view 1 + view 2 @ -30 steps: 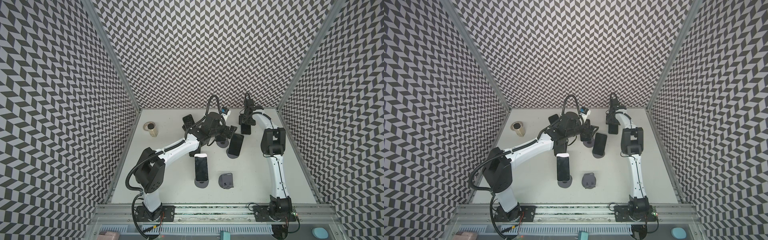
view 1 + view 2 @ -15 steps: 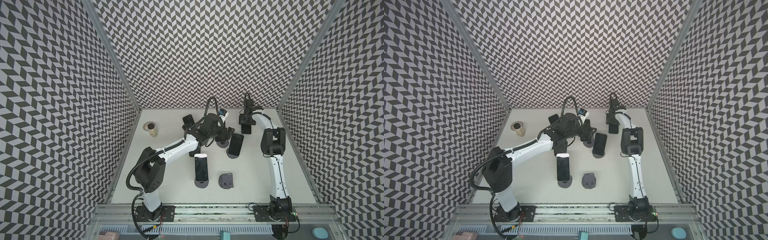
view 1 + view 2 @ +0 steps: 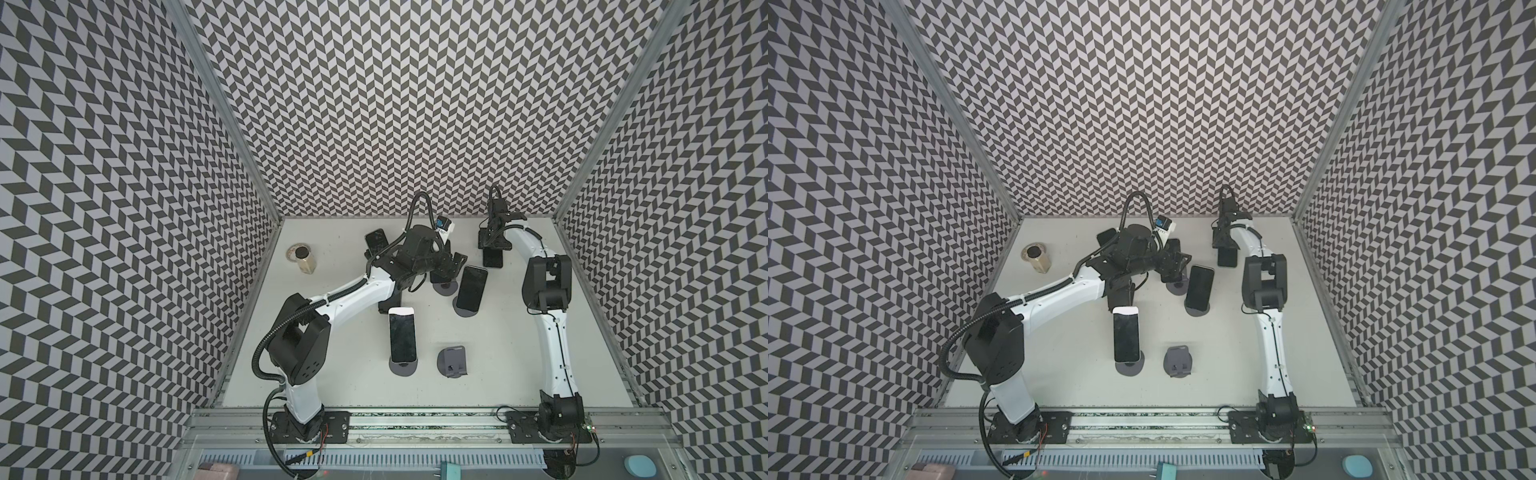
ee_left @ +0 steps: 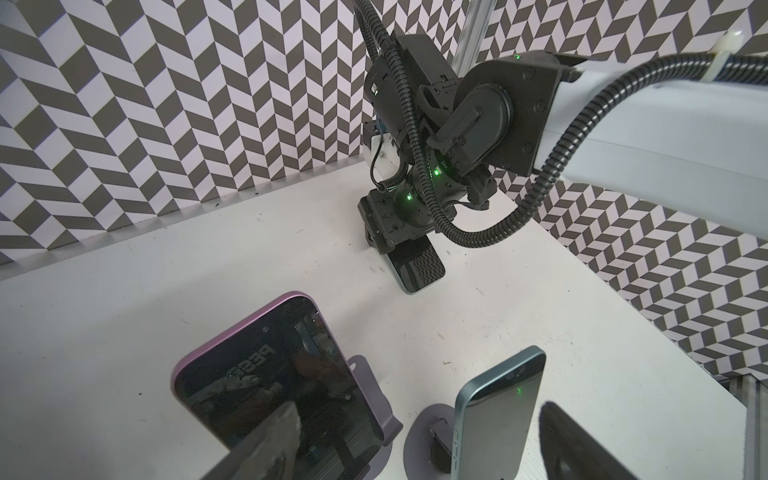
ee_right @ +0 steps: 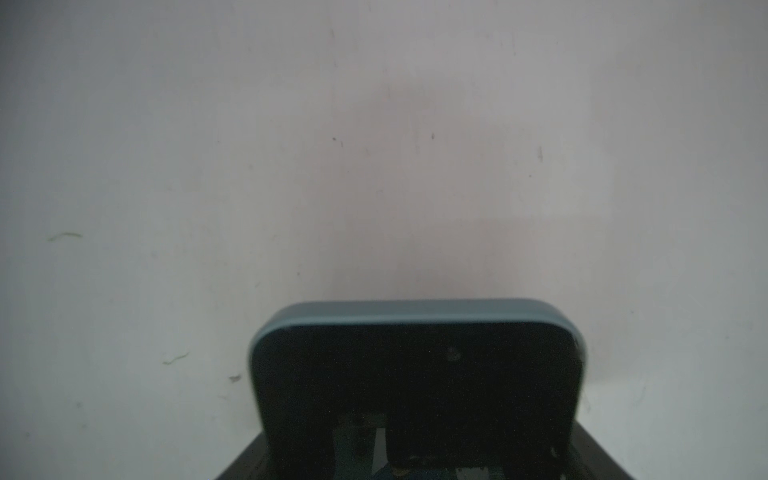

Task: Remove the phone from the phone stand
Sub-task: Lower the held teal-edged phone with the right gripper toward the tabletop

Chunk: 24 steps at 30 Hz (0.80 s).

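On the counter (image 3: 507, 374), well behind the empty stand (image 3: 452, 361), the left hand (image 3: 456, 262) is seen spread wide with nothing gripped, one finger (image 4: 266, 444) set before the screen of the purple phone (image 4: 257, 382), which is propped in its phone stand (image 4: 368, 386). Further back and right of the empty stand, the right hand (image 3: 493, 249) is clamped on a blue-edged phone (image 5: 415, 357), held tilted with its lower end near the counter.
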Each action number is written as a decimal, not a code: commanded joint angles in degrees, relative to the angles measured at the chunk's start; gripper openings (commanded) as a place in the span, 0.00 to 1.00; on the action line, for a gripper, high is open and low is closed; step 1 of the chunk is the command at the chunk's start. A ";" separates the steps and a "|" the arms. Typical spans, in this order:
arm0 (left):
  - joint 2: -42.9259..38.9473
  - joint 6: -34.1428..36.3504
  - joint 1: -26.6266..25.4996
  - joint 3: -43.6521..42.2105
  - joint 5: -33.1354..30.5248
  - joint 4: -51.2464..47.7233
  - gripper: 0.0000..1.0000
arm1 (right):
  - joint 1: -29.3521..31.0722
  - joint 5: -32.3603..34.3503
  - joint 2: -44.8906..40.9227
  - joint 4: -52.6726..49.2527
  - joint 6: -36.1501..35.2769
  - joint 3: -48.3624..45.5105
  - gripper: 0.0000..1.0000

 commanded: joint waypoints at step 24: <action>-1.38 -0.70 0.48 0.18 0.86 -1.92 0.89 | -0.25 -1.38 4.32 -1.84 -0.21 -8.97 0.69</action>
